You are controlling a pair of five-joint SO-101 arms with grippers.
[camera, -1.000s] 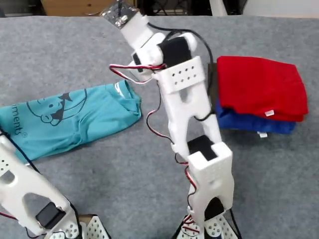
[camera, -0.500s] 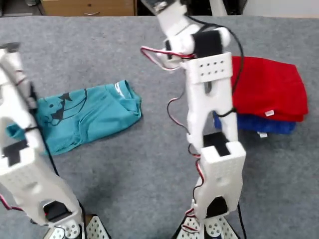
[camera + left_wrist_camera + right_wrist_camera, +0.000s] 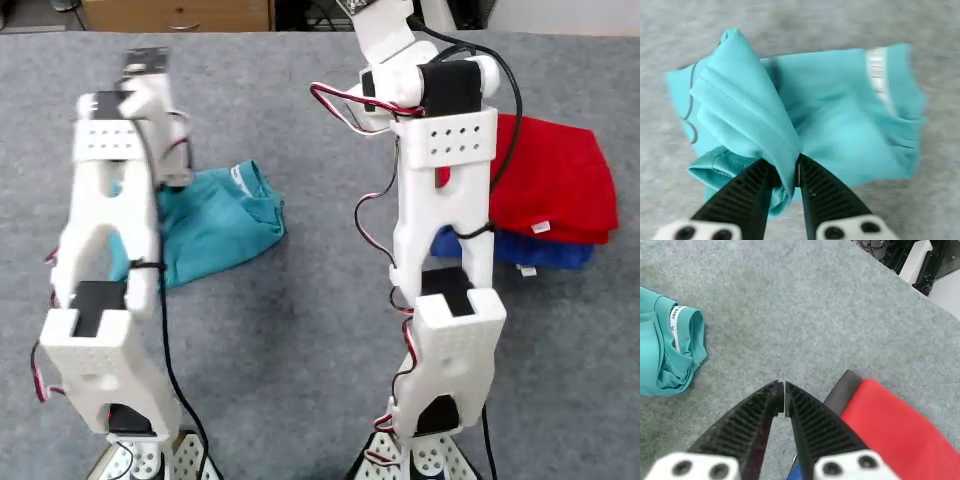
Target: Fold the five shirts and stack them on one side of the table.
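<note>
The teal shirt (image 3: 840,115) lies bunched on the grey bench (image 3: 300,330), and the left claw (image 3: 792,167) pinches a raised fold of it between its black fingers (image 3: 747,192). From that pinch the cloth rises in a soft ridge, while the rest of the shirt spreads flat on the bench, its collar band at the far edge. From above, the left arm (image 3: 110,230) stands over one end of the teal shirt (image 3: 220,225) and hides that part.

Well apart from the teal shirt, past the right arm (image 3: 445,230), a folded red shirt (image 3: 555,180) sits on top of a folded blue shirt (image 3: 500,248). A dark cloth edge (image 3: 840,390) shows just under the red shirt (image 3: 890,425) on the side facing the teal shirt.

The right claw (image 3: 784,385) is pressed together on nothing and hangs over bare bench between the teal shirt (image 3: 665,355) and the red one, nearer the red.
</note>
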